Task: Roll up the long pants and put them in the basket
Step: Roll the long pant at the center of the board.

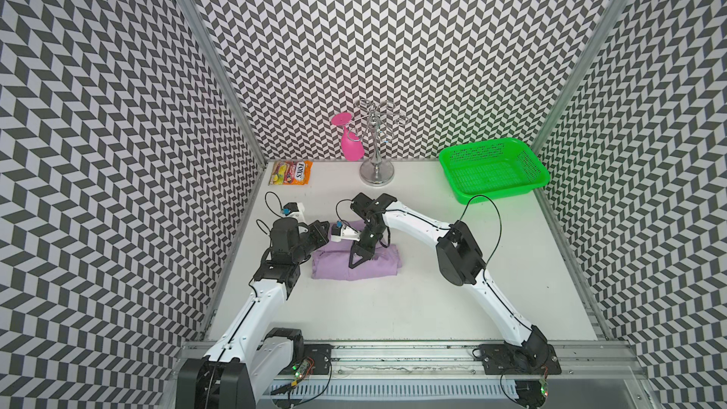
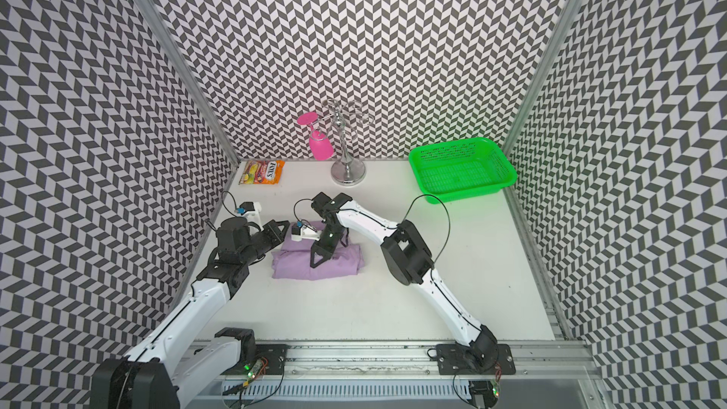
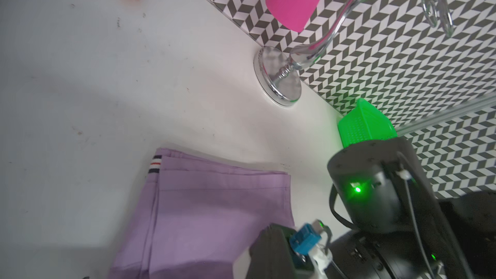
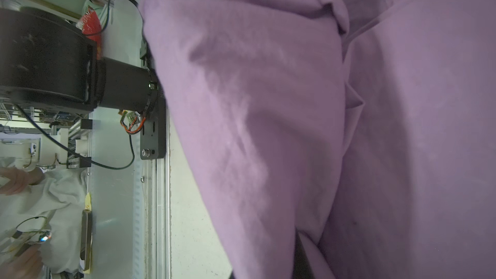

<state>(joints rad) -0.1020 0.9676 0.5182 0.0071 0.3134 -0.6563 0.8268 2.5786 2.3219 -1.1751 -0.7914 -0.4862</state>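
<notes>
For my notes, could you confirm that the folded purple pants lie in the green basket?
Not quite: the folded purple pants lie on the table, not in the green basket; both top views show this.

Wore glossy white shells along the long links of the left arm (image 1: 251, 308) and right arm (image 1: 491, 297), with matte black housings at every joint. Finished in a black right end effector (image 1: 356, 261) with open triangular fingers. Carried thin black cables (image 1: 499, 222) looping free, white camera brackets with blue plugs (image 3: 304, 240), screwed black base plates (image 1: 491, 360) and small green lamps (image 3: 357, 189).
</notes>
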